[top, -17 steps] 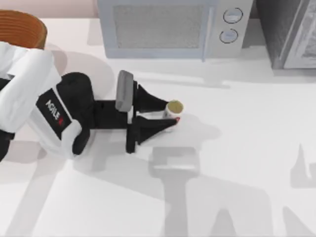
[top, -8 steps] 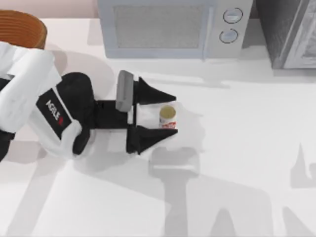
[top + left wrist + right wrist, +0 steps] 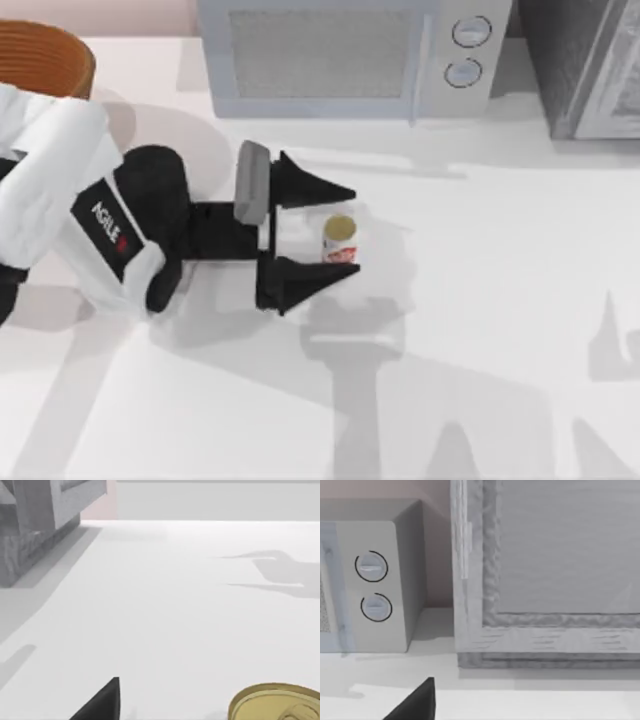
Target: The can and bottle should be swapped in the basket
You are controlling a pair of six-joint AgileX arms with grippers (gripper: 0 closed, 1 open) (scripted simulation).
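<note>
One white table (image 3: 480, 330), microwave (image 3: 340, 55) behind.

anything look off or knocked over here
Nothing is tipped or spilled. The can stands upright on the table, between the open fingers of the left gripper, well away from the basket at the far left corner.

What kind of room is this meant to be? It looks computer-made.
Probably a mock kitchen counter in a simulation. A microwave with two round dials stands at the back of the white table, a wicker basket sits in the far left corner, and a small can stands between the left gripper's open fingers.
</note>
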